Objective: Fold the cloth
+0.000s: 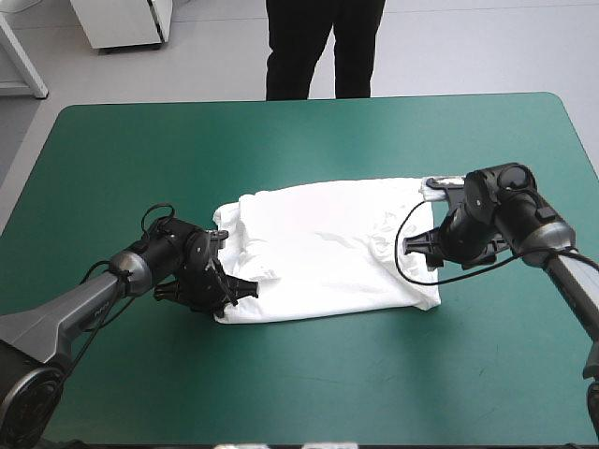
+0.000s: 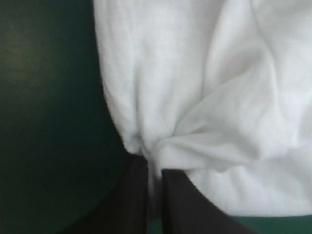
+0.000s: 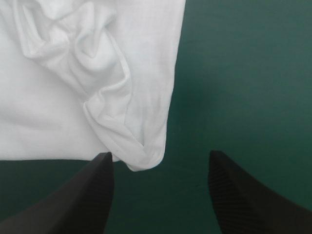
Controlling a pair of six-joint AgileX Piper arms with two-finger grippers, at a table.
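Left gripper [image 2: 154, 168] has its black fingers clamped together on the white T-shirt's [image 1: 318, 253] near-left corner. Right gripper [image 3: 160, 155] stands open, the near-right corner loose just ahead of its fingers. The T-shirt lies mid-table [image 1: 281, 140]. Lifting now would likely drag one side and skew the fold.

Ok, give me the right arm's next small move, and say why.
Probably ease the right end effector forward and shut it on the T-shirt corner. Its fingers stand open, with that corner just ahead of them, lying loose on the teal-green cover. The left end effector is shut on fabric at the other side. Both likely need a grip before folding.
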